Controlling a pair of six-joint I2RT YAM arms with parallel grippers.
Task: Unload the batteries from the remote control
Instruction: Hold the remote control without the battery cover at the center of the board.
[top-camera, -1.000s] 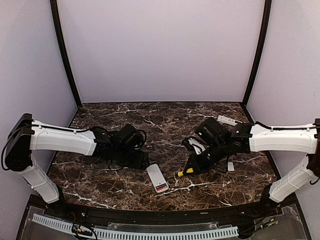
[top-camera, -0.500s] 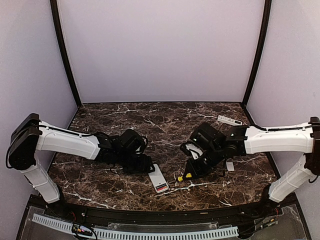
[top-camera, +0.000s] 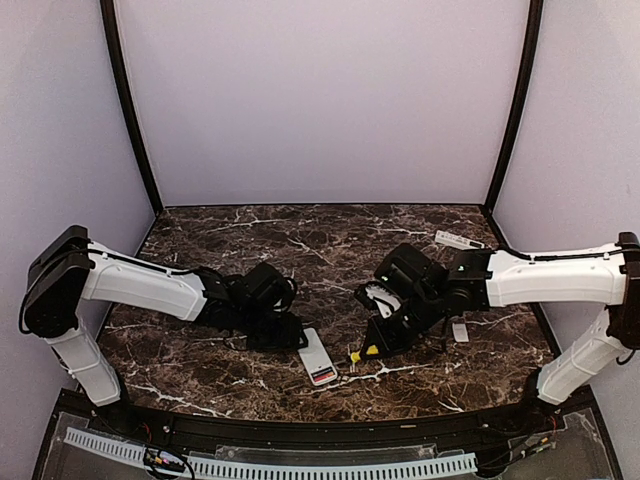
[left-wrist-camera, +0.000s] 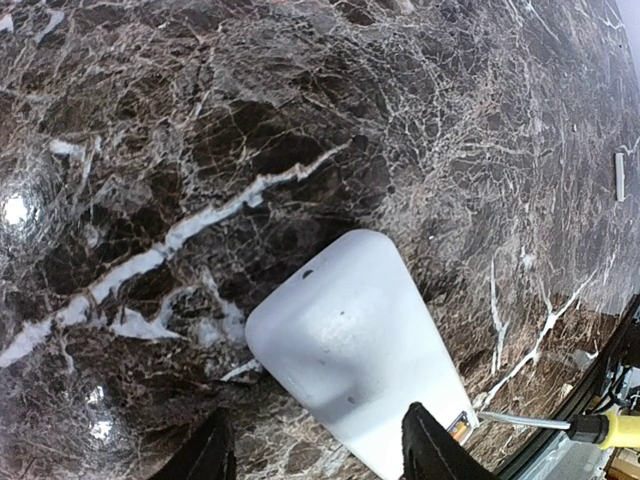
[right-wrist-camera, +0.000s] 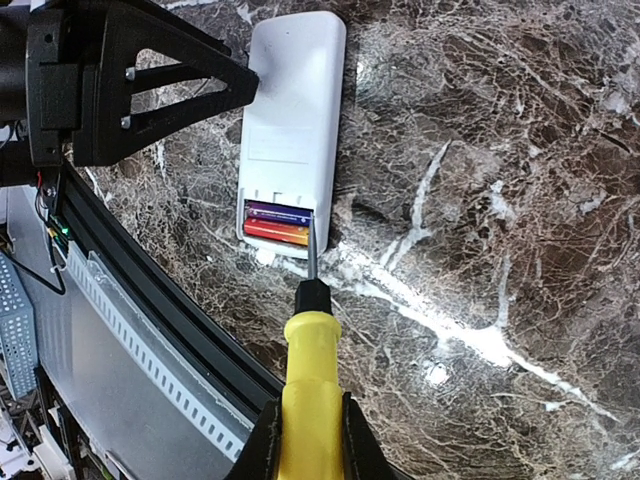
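1. The remote control, smooth white plastic with rounded corners, lies back-up on the glossy dark marble desk, near the middle of its front edge.
2. The batteries, one red and one blue-violet cylinder, lie side by side in its open bay; their print is too small to read.
3. The right gripper is clamped on the yellow-handled screwdriver. Both wrist views show its steel tip at the bay.
4. The left gripper has its fingers apart at the remote's closed end.

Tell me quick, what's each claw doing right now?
Left claw: open, over the remote.
Right claw: closed on the screwdriver.
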